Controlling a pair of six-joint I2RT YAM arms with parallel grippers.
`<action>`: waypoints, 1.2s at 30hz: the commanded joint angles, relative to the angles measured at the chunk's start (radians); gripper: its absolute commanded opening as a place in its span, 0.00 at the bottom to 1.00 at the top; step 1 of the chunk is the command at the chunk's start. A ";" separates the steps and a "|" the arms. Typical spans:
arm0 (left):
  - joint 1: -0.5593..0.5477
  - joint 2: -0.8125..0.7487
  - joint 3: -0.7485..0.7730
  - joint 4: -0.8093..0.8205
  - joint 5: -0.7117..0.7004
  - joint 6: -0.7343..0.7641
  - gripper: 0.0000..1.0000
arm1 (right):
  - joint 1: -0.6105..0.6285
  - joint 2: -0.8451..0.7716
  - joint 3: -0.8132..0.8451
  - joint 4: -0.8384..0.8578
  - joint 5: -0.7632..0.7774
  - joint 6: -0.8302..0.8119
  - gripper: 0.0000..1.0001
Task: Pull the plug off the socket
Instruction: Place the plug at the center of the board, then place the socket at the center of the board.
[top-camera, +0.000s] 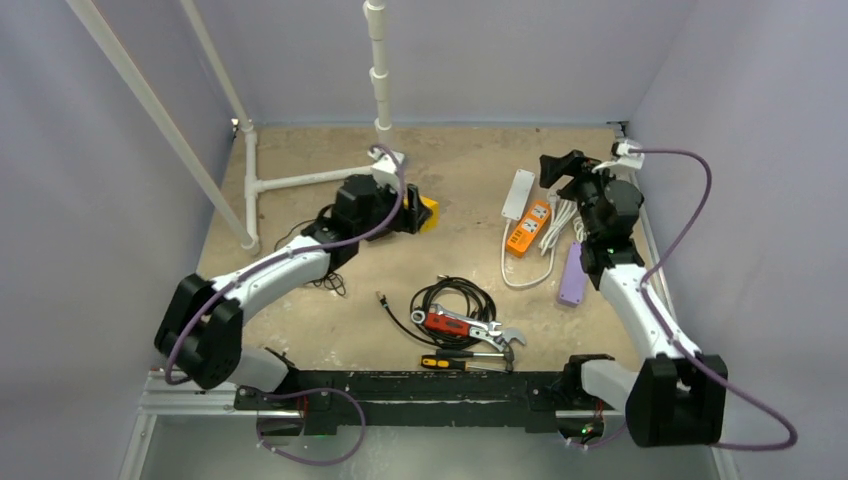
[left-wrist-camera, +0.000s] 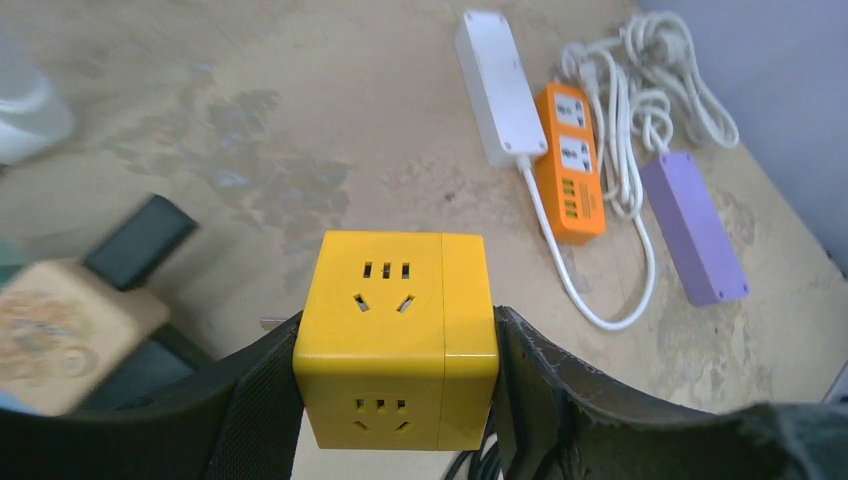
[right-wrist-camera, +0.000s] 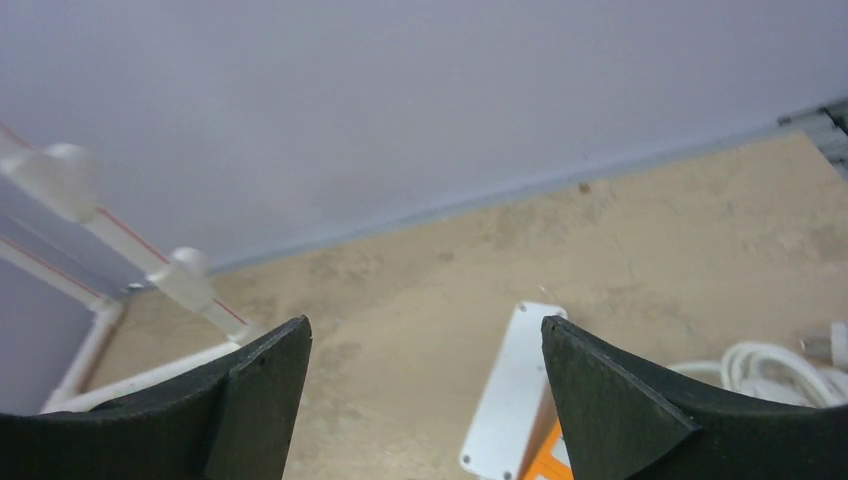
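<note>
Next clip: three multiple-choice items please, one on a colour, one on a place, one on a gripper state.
1. The cube socket in the left gripper is: A) red; B) yellow; C) purple.
2. The orange power strip lies: A) beside the white power strip; B) in the left gripper; C) atop the cube socket.
3. The right gripper is: A) shut on the cube socket; B) shut on the orange power strip; C) open, empty.
Key: 1 B, yellow faces; 2 A, side by side; 3 C, jaws wide, nothing between.

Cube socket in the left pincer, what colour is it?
The cube socket is yellow, seen best in the left wrist view.
</note>
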 joint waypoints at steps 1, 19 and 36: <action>-0.108 0.116 0.050 0.100 -0.009 0.004 0.00 | 0.002 -0.130 -0.061 0.141 -0.088 0.024 0.87; -0.239 0.567 0.176 0.450 0.065 0.172 0.00 | 0.002 -0.180 -0.170 0.273 -0.193 -0.004 0.88; -0.291 0.690 0.277 0.482 0.007 0.128 0.86 | 0.002 -0.144 -0.165 0.266 -0.185 -0.007 0.89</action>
